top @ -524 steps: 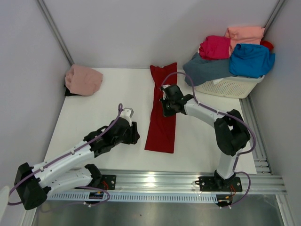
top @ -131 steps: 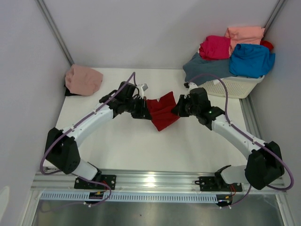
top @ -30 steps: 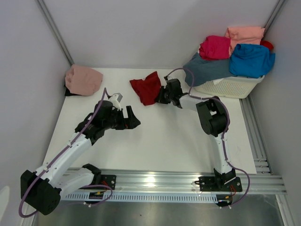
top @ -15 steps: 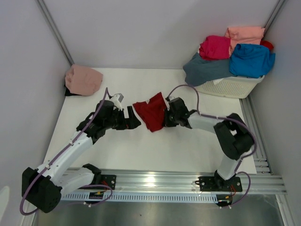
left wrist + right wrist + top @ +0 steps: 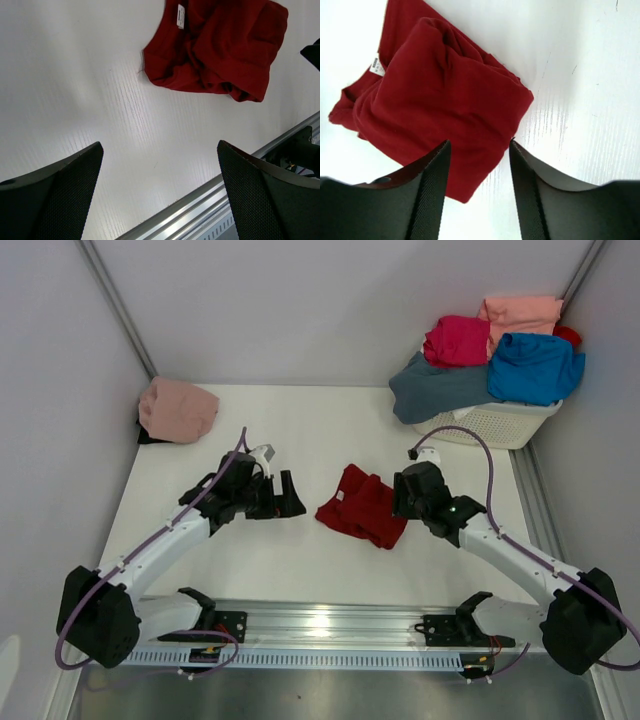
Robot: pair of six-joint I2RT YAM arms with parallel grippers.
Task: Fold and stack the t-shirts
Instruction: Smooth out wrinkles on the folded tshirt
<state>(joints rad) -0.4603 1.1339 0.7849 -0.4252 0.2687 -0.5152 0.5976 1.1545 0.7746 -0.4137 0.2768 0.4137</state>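
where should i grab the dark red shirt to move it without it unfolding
I'd grip the thick folded edge of the dark red t-shirt, coming from the right with the right hand: layers stack there, while the label end lies loose.

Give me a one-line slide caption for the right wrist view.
Right pincer open over a bunched dark red t-shirt on the white table.
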